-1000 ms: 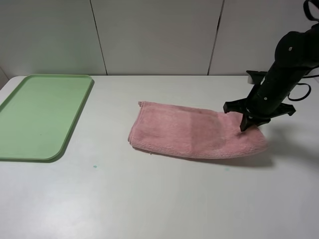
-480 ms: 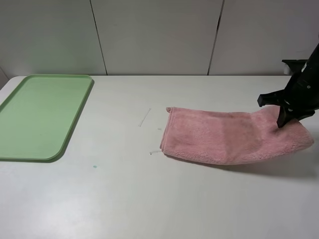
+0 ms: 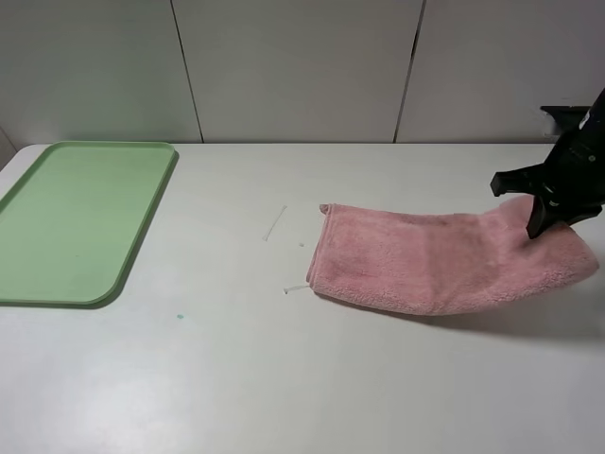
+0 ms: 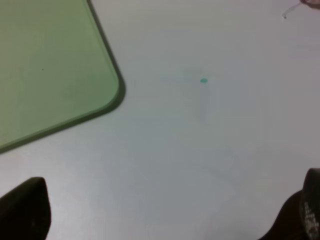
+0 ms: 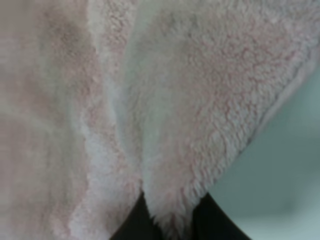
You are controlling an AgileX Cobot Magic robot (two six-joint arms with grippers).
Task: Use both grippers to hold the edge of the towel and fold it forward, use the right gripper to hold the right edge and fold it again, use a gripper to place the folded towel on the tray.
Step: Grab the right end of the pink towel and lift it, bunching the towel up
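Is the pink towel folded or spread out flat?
Folded: the towel lies as a doubled strip, its right end pinched in the right pincer.

The exterior high view looks down across the white tabletop toward the panelled wall; the left wrist view hangs close over a corner of the pale green rectangular plastic tray, the right wrist view almost against the pink fluffy terry towel, both things shared with the high view.
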